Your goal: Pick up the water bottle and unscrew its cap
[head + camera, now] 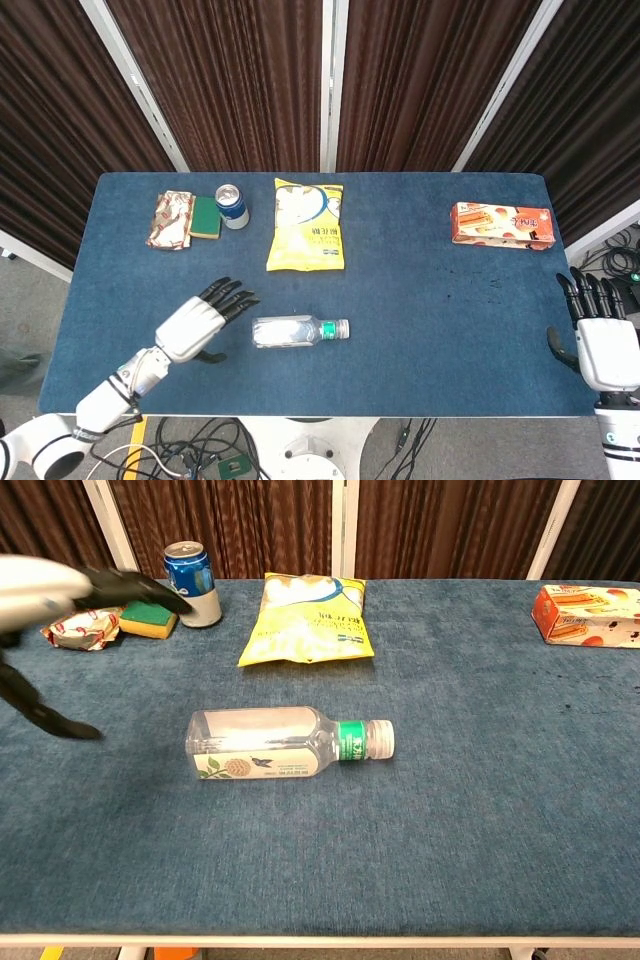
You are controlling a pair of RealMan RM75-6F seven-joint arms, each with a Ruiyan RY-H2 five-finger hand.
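A clear water bottle (296, 331) (272, 742) lies on its side on the blue table, with its white cap (343, 328) (380, 738) and green neck band pointing right. My left hand (205, 318) (60, 595) hovers just left of the bottle's base, fingers spread and empty, not touching it. My right hand (598, 328) is held level at the table's right front edge, fingers straight and apart, holding nothing; the chest view does not show it.
A yellow snack bag (307, 225) (309, 617) lies behind the bottle. A blue can (232, 206) (193, 583), a green sponge (206, 217) (148, 619) and a wrapped snack (171, 220) (82, 628) sit at the back left. An orange box (502, 224) (589, 613) is back right.
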